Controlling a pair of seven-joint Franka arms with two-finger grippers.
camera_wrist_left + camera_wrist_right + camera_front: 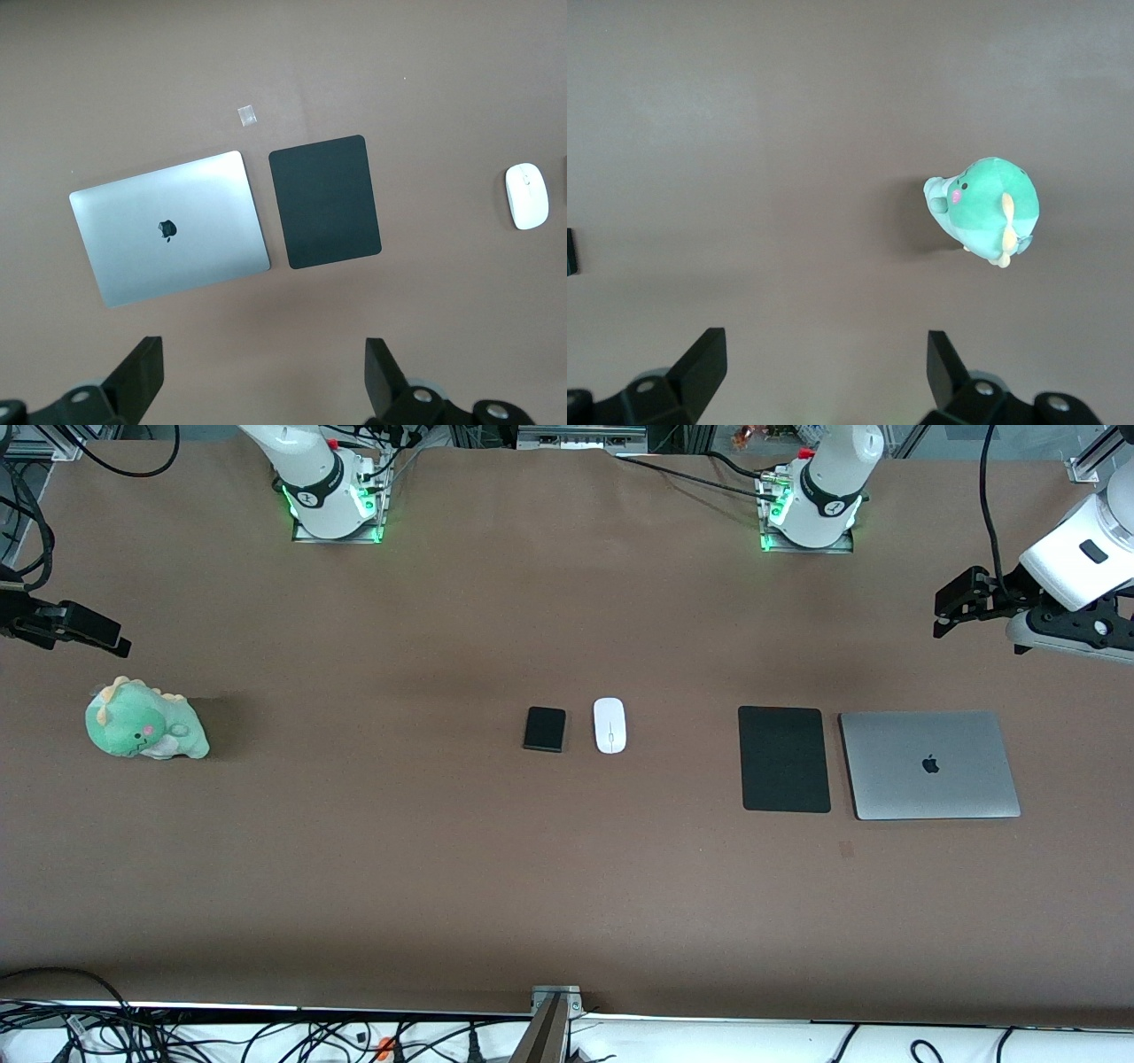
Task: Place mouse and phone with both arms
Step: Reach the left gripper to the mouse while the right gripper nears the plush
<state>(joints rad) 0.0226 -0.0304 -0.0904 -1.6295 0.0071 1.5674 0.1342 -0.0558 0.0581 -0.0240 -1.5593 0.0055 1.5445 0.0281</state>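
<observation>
The white oval mouse (609,725) and the small black phone (544,729) lie side by side at the middle of the brown table, a small gap between them, the phone toward the right arm's end. The mouse also shows in the left wrist view (526,196). My left gripper (943,613) is open and empty, up over bare table at the left arm's end, near the laptop. My right gripper (118,643) is open and empty, up over bare table at the right arm's end, near the plush toy. Both are well away from the mouse and phone.
A flat black mat (784,759) and a closed silver laptop (930,764) lie side by side toward the left arm's end. A green plush dinosaur (144,719) sits toward the right arm's end. A small clear scrap (247,115) lies near the mat.
</observation>
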